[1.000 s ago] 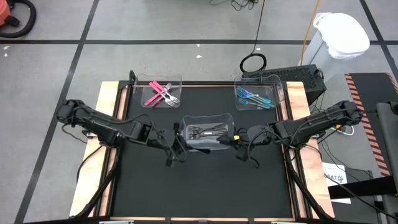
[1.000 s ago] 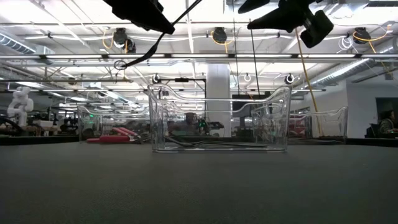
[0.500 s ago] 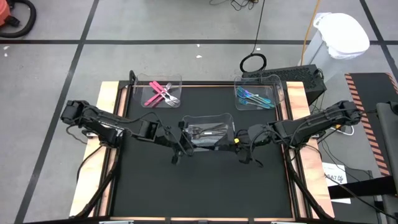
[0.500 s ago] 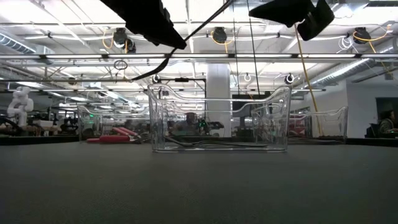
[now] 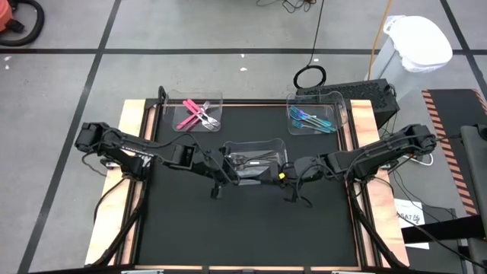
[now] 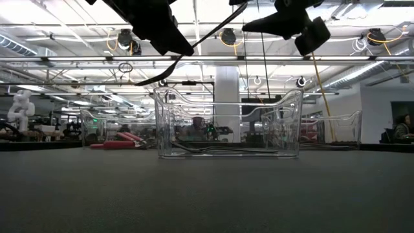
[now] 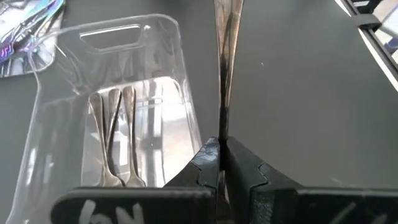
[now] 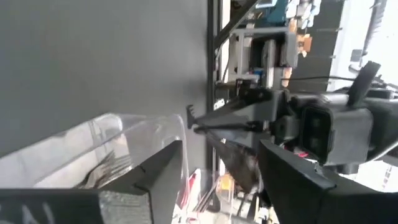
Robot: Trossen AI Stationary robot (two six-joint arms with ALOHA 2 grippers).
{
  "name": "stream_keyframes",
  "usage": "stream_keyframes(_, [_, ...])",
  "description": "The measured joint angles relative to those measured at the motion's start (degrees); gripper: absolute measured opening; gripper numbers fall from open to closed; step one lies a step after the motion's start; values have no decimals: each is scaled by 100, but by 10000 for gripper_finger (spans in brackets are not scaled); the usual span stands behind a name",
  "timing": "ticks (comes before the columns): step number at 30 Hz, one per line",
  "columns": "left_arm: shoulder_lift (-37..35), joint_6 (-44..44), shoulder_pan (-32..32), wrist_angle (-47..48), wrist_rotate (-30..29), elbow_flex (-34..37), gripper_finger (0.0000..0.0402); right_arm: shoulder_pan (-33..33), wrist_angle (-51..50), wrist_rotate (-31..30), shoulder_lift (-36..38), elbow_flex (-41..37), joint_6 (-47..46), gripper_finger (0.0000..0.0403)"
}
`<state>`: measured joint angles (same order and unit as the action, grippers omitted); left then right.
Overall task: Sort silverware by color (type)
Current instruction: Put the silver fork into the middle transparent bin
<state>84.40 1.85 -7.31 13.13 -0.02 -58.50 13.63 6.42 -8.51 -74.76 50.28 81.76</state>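
L gripper (image 7: 221,146) | jaws clenched on grey fork (image 7: 225,56), held above worktop (image 5: 251,228) just beside centre bin (image 5: 255,144), long axis running fwd from jaws | R gripper (image 8: 221,168) | jaws released, nothing held, near bin's other end | grey silverware (image 7: 115,137) laid in bin

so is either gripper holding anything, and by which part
The left gripper is shut on a grey fork, pinching its neck. The right gripper is open, empty.

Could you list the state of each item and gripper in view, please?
left gripper: shut on grey utensil, beside the middle bin.
right gripper: open, empty.
middle bin: holds grey silverware.
pink silverware: binned.
blue silverware: binned.
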Motion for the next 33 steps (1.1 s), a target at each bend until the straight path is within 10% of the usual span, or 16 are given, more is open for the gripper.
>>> stream_keyframes(33, [0,7,13,152,3,0,11,0,-187,-66,4,-2,-383,37])
